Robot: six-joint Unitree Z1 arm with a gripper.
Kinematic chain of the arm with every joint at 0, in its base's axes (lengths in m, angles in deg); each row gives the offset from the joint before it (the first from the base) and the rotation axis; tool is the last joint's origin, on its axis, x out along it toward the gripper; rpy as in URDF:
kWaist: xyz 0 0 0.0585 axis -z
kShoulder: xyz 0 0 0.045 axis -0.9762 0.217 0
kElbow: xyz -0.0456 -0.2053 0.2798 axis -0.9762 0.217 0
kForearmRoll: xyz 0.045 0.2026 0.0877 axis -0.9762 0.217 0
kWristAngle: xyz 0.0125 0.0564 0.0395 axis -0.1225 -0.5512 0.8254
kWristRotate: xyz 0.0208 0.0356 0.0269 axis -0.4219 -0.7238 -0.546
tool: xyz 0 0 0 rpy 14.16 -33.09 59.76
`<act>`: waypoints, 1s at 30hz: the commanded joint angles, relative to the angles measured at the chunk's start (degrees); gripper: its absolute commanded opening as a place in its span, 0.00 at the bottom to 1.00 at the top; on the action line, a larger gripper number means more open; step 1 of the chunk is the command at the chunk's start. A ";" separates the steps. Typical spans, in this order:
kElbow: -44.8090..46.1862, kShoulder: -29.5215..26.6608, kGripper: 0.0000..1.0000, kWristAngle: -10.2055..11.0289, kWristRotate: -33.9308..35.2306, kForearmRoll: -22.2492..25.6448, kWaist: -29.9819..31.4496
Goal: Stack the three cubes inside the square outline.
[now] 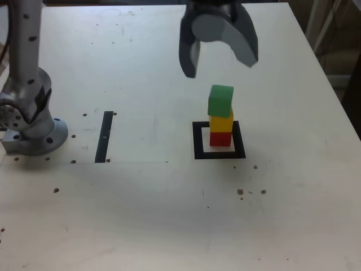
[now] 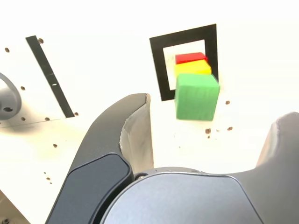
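Here, three cubes stand as one stack: red cube (image 1: 220, 138) at the bottom, yellow cube (image 1: 221, 121) on it, green cube (image 1: 220, 100) on top. The stack sits inside the square outline (image 1: 198, 141) on the pale table (image 1: 146, 214). In the exterior view the green cube is turned a little askew relative to the two below.

End effector (image 1: 223, 66) hangs above the stack, clear of the green cube, jaws spread wide and holding nothing.

Exterior view only: the full height of the stack; the gap of air between the end effector and the green cube.

Wrist view only: a look down past the end effector (image 2: 212, 123) onto the cubes. The green cube (image 2: 196, 97) fills most of the stack's outline, with just a sliver of the yellow cube (image 2: 192, 68) and the red cube (image 2: 190, 58) showing beyond it. The stack sits toward one side of the square outline (image 2: 159, 65), near the border, with more pale floor open on the other side.

Both views: a thin black strip (image 1: 104, 136) lies flat on the table, well apart from the outline, between it and the arm's grey base, bolted to the table at the left. Small dark holes dot the table.
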 commanded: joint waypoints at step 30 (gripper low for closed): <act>55.20 -24.65 0.99 1.13 4.69 -24.46 1.03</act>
